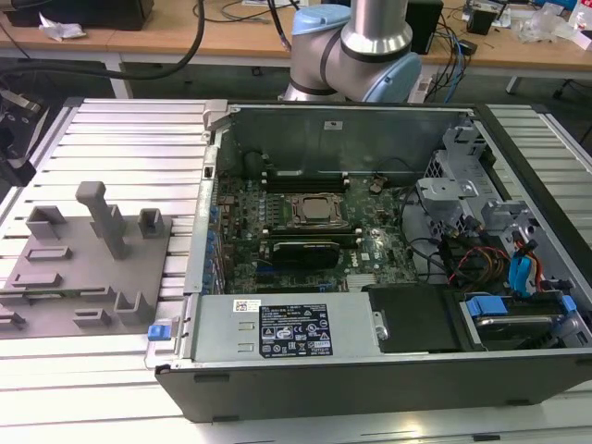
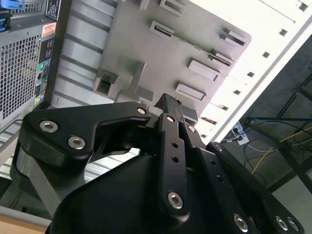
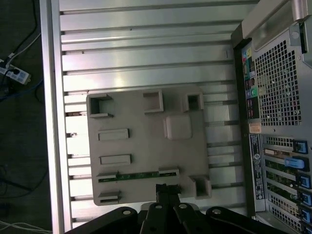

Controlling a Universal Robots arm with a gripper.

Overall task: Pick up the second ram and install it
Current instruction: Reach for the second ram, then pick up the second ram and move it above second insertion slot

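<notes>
1. The second ram (image 3: 136, 175) stood on its long edge in a slot of the grey fixture plate (image 3: 146, 141), between two small end brackets. The plate lay on the ribbed aluminium table (image 3: 146, 53), just beside the open computer case (image 3: 278, 97).
2. The pincer (image 3: 165, 189) hung above the plate's edge, near one end of the ram but apart from it. Its fingertips looked pressed together, with nothing between them.
3. The stick was probably very light and stiff, yet thin and brittle. Under a sideways load it would likely crack rather than bend.
4. Seen edge-on from above, its flat faces could not be made out, and its lower edge sat hidden in the slot. I judged the lower edge a poor place to press.
5. The soundest hold seemed to be across the two flat faces near the middle of the top edge, so that the board would hang level and not swing.
6. A gentle squeeze should have been enough, though the smooth board might have slipped if taken by a corner.
</notes>
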